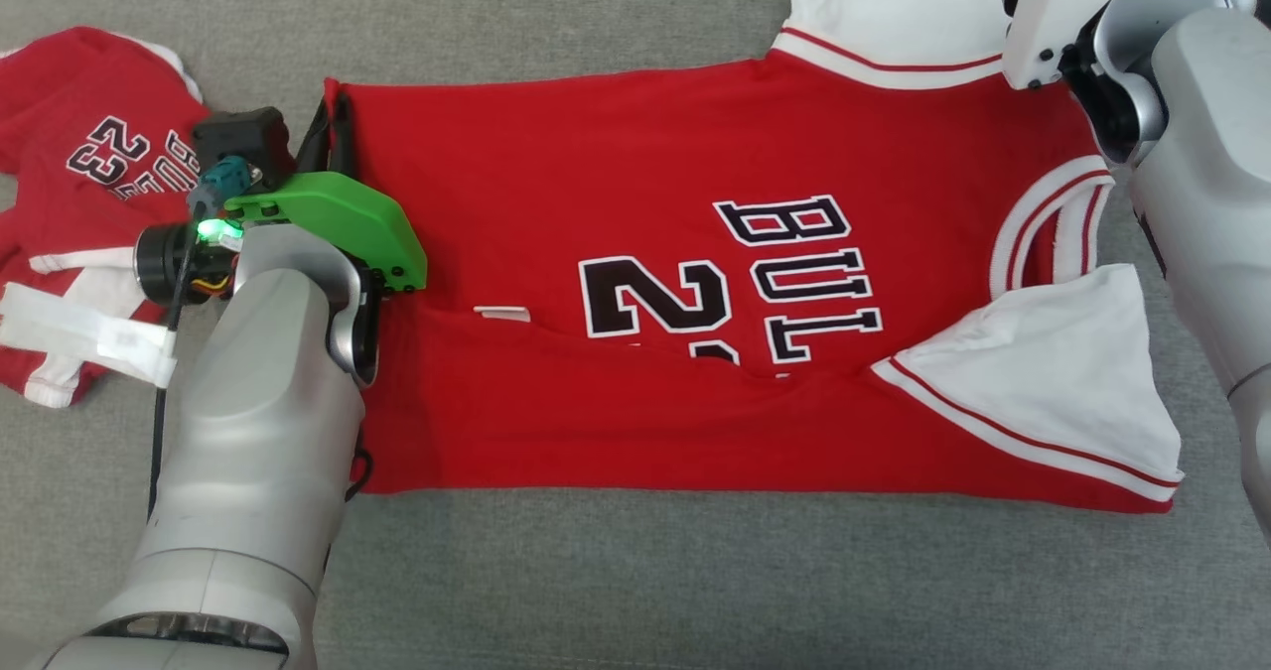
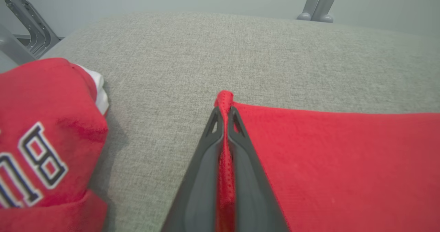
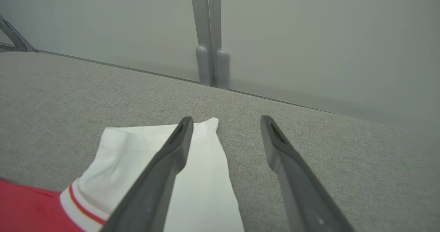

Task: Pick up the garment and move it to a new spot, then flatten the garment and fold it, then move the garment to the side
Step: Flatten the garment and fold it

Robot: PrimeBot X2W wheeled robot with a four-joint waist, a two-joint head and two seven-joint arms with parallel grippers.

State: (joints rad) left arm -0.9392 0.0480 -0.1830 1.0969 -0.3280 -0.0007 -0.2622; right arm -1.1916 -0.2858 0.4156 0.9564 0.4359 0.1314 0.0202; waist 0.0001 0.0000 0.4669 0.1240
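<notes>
OK, left gripper [image 2: 224, 111] is clamped flat on the jersey [image 1: 596, 154]. It has the far hem corner, with red cloth pinched between the fingers and a small nub poking past the tips. From that corner the jersey runs off to my right. Beyond the tips and to their left it's bare bench [image 1: 635, 571].

Right gripper [image 3: 227, 122] is wide apart and holding nothing, over the far white sleeve [image 3: 206, 177]. One finger is above the sleeve, the other above bare bench past its edge. Can't tell if it touches cloth.

Jersey lies mid-bench, long axis left to right, hem at my left, collar and sleeves at my right. The near long edge looks folded in already, since it covers the lower part of the number. The near sleeve is splayed out on top.

Key relation: my two grippers sit at the two ends of the far long edge. The left end is gripped, the right end isn't. My read is that the next fold brings that far edge toward me. So the right has to shut on the sleeve or shoulder first, else the cloth skews around the left corner.

One more: a second jersey [image 1: 89, 124] lies crumpled left of my left arm, apart from the hem. Keep clear of it.
</notes>
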